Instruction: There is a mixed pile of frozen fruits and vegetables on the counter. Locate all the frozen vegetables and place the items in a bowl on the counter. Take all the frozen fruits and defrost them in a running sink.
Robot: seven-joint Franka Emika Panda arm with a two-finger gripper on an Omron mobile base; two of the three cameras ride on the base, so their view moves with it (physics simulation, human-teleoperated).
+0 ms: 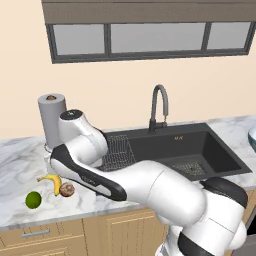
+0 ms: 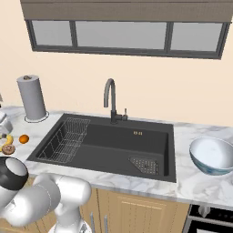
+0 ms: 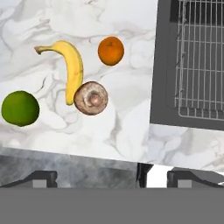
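In the hand view I look straight down at the pile on the white marble counter [image 3: 109, 127]. A yellow banana [image 3: 72, 68] lies curved beside a small orange [image 3: 110, 50]. The brown lump [image 3: 91, 98] touches the banana's lower end, and the green ball [image 3: 20, 108] sits apart at the left. My gripper [image 3: 113, 179] hangs open above them, fingers wide apart and holding nothing. The left base view shows the banana [image 1: 54, 182], brown lump [image 1: 67, 190] and green ball [image 1: 33, 199]; my arm hides the orange there. The blue-grey bowl [image 2: 211, 154] stands right of the black sink [image 2: 113, 141].
A wire rack [image 2: 66, 139] fills the sink's left part, close to the pile. A dark gooseneck faucet [image 2: 110, 102] rises behind the basin. A paper towel roll [image 1: 52, 120] stands at the wall behind the pile. A drain grid [image 2: 144, 164] lies in the basin's front right.
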